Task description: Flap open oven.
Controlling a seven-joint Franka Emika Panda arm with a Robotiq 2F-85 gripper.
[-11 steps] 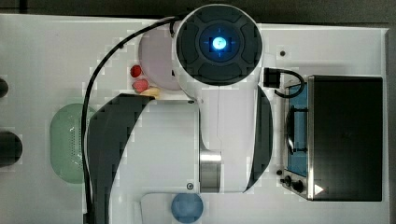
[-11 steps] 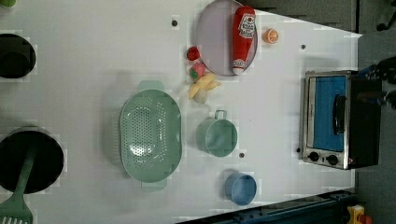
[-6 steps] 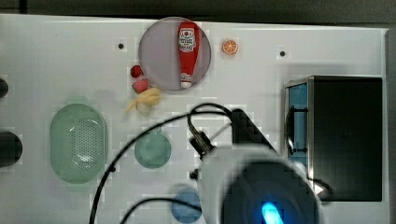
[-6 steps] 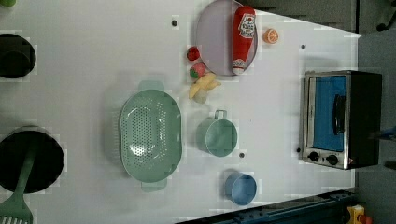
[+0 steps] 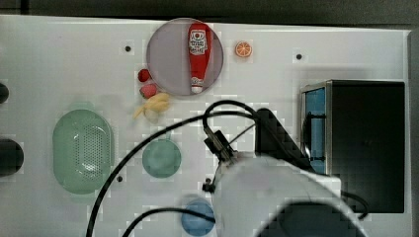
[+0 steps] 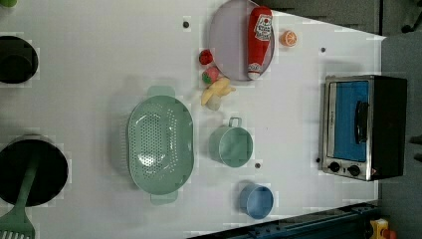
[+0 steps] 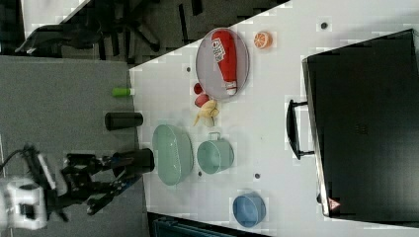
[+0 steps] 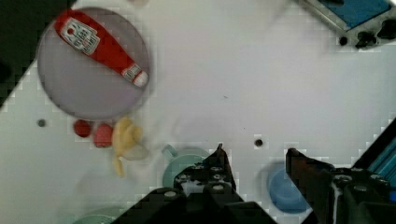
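One rigid, heavy oven (image 6: 363,127) sits at the left view's right on the worktop (image 6: 99,59), door shut. My end effector (image 8: 254,156) hangs apart and empty above. I would hook the stiff dark bar handle (image 6: 361,122); the glass looks fragile.

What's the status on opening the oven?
Gripper open, empty, above the table. Oven door shut, handle untouched. Nothing blocking the door.
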